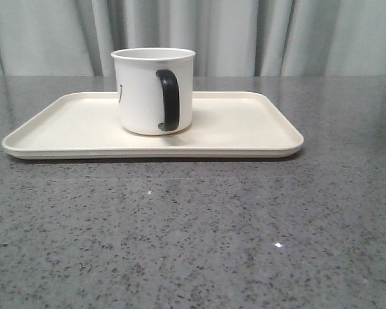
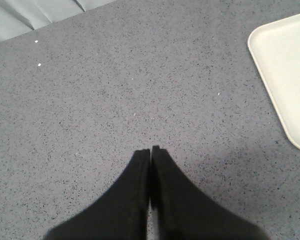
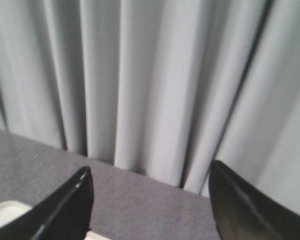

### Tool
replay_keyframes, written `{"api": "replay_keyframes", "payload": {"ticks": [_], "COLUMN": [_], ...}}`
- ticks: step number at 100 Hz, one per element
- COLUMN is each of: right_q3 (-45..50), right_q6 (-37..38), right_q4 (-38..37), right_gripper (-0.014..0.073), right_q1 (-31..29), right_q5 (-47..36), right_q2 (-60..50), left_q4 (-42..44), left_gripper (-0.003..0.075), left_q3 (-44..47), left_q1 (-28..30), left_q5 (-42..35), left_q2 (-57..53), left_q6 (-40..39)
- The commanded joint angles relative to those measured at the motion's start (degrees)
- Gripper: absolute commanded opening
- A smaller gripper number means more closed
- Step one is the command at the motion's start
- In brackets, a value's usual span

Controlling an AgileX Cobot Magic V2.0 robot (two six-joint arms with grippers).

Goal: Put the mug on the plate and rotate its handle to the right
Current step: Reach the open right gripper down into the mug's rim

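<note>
The white mug (image 1: 145, 90) stands upright on the cream plate (image 1: 244, 129), left of the plate's middle. Its black handle (image 1: 168, 100) faces the camera, slightly to the right. Part of the black face print shows at the mug's left edge. Neither gripper shows in the front view. My left gripper (image 2: 150, 150) is shut and empty over bare table, with a corner of the plate (image 2: 285, 65) off to one side. My right gripper (image 3: 150, 172) is open and empty, pointing at the curtain, with a bit of the plate (image 3: 5, 212) by one finger.
The table (image 1: 193, 244) is grey speckled stone. A grey pleated curtain (image 1: 276, 32) hangs along its far edge and fills most of the right wrist view (image 3: 155, 75).
</note>
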Motion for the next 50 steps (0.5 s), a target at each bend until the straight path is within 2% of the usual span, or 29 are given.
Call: {"api": "replay_keyframes", "payload": {"ticks": [1, 20, 50], "right_q3": [-7.42, -15.96, -16.25], "right_q6": [-1.63, -1.84, -2.60], "right_q4": [0.09, 1.48, 7.42], "right_gripper": [0.0498, 0.0498, 0.0498], "right_q1": [4.02, 9.41, 10.10], "right_q5": [2.11, 11.14, 18.42], "right_q2": [5.75, 18.76, 31.16], "left_q4": [0.35, 0.35, 0.13], "left_gripper": [-0.0020, -0.0020, -0.0020], "left_q3": [-1.18, -1.18, -1.18], "left_q1": [0.13, 0.13, 0.13], "left_q5": [-4.33, -4.23, -4.23], "left_q2": [-0.35, -0.35, -0.35], "left_q6": [-0.59, -0.59, -0.59]}}
